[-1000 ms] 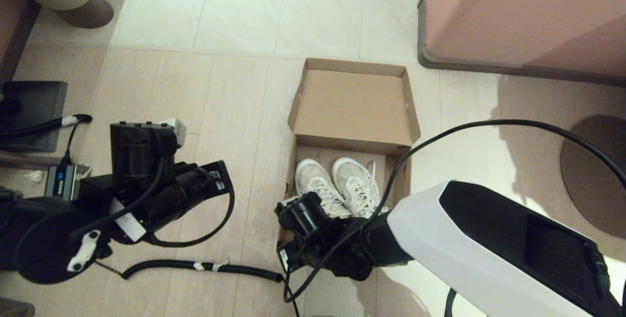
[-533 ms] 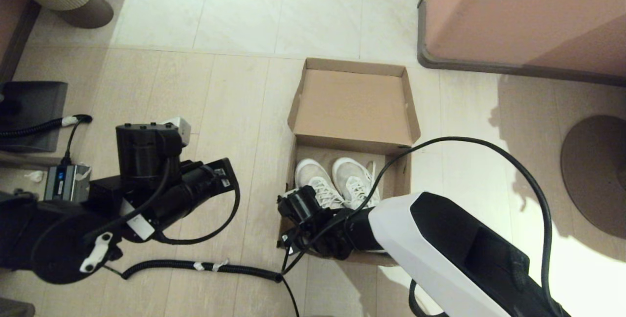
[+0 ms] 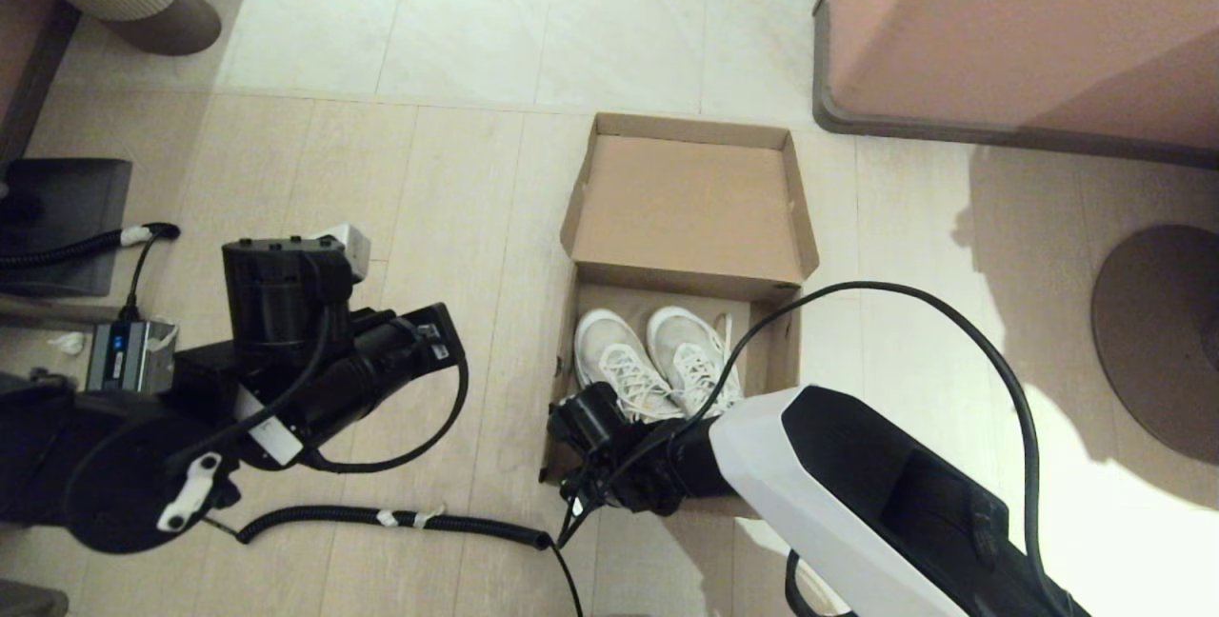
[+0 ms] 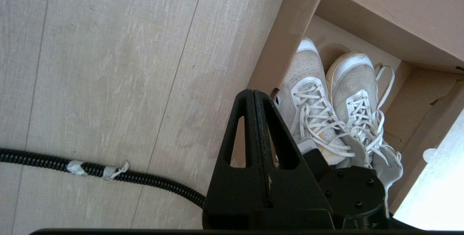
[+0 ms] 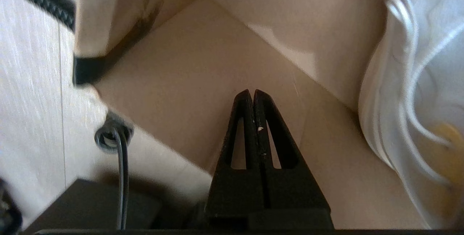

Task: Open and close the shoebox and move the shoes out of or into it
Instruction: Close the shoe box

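Right gripper — fingers pressed together (holding nothing) — inside the shoebox beside the shoes.

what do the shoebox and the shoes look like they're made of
The shoebox: plain brown cardboard, matte, with folded flap edges. The shoes: greyish-white mesh uppers, probably fabric, with white woven laces; the weave shows in the left wrist view.
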{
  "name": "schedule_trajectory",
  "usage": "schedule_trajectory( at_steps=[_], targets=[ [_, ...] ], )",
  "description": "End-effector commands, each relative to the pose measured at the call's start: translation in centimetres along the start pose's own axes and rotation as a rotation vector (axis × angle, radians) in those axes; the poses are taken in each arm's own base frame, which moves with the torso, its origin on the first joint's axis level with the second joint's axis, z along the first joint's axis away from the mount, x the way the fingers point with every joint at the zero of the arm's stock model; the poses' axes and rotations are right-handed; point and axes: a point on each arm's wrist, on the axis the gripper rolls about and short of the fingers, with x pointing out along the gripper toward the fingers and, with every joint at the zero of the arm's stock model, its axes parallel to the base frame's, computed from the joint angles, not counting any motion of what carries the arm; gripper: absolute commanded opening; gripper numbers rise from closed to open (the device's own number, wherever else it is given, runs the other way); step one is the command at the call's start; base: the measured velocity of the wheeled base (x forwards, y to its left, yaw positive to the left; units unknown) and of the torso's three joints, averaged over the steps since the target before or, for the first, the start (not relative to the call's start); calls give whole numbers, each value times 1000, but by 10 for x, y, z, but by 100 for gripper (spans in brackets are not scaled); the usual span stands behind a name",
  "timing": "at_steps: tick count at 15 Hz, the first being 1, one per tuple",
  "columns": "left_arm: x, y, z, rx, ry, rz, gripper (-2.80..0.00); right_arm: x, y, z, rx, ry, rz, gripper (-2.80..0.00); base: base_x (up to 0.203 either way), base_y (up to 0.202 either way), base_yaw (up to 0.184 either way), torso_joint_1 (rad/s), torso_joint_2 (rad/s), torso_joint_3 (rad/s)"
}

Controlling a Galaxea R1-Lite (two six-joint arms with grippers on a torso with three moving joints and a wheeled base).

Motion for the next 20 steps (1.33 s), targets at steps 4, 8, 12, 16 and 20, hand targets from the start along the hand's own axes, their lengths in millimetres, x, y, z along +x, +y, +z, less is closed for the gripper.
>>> schedule_trajectory(
  at_steps=[4,8,12,16,20],
  targets=[
    [-2,0,3,-3,-12,-1,-280,-21,10,-15,-49,139,-2,-280,0,0,0,0,0,0],
    [-7,0,7,-4,-27,-5,-280,-41,27,-30,-56,180,3,-280,0,0,0,0,0,0],
    [-5,1,12,-11,-38,-1,-280,-93,12,12,47,62,18,-280,0,0,0,0,0,0],
    [13,-1,11,-14,-22,-18,-280,-169,-44,43,156,-47,-14,-280,0,0,0,0,0,0],
    [67,-7,15,-151,6,-101,-280,-203,-186,38,372,-88,-219,-280,0,0,0,0,0,0]
  ],
)
